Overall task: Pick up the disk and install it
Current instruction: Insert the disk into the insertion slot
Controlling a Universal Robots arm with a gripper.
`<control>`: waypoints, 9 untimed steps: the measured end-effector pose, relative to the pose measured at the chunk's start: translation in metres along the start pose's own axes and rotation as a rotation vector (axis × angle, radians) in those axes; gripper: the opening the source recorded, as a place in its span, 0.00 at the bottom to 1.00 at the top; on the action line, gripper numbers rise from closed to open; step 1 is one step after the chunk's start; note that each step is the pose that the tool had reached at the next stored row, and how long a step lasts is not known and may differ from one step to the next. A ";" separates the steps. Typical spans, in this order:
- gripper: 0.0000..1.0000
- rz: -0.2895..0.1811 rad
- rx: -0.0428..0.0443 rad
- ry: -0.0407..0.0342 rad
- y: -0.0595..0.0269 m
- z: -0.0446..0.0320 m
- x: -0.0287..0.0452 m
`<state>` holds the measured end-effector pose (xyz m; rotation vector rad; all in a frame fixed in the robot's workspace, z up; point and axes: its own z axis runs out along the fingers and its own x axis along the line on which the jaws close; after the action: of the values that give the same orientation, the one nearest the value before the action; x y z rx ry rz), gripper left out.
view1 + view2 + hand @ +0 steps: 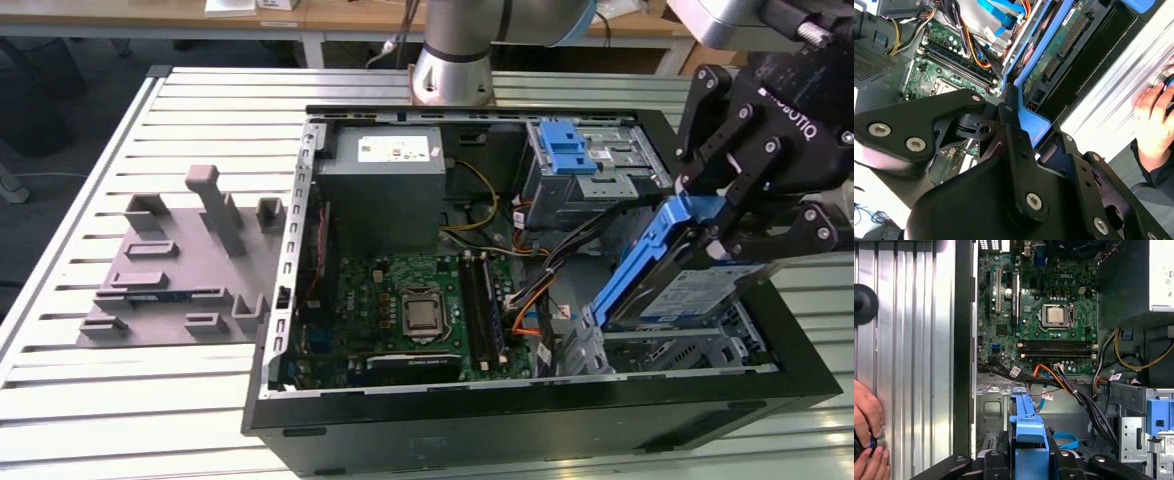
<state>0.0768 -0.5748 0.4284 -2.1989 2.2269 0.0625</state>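
Mid-install, I reckon: the black claw [745,238] is clamped on the flat silver blue-framed disk [687,292], which hangs tilted right below it at the grey metal drive bay [674,352], so seating it calls for levelling first.

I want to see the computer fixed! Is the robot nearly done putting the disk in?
Picking up looks done: the gripper is shut on the disk, clamped on its blue frame. In hand now: the disk hangs tilted, with its lower end at the metal bay. Left: it is not lying flat in the bay yet, so it is not installed.
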 end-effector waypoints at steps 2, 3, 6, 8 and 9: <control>0.36 0.000 0.0000 0.0002 0.0000 0.0017 0.0001; 0.36 0.000 0.0000 0.0001 0.0000 0.0026 0.0001; 0.36 0.000 0.0000 0.0000 -0.0001 0.0060 0.0003; 0.36 0.000 0.0000 0.0001 -0.0002 0.0084 0.0003; 0.36 0.000 0.0000 0.0002 -0.0002 0.0096 0.0004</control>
<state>0.0768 -0.5748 0.4188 -2.1990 2.2270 0.0623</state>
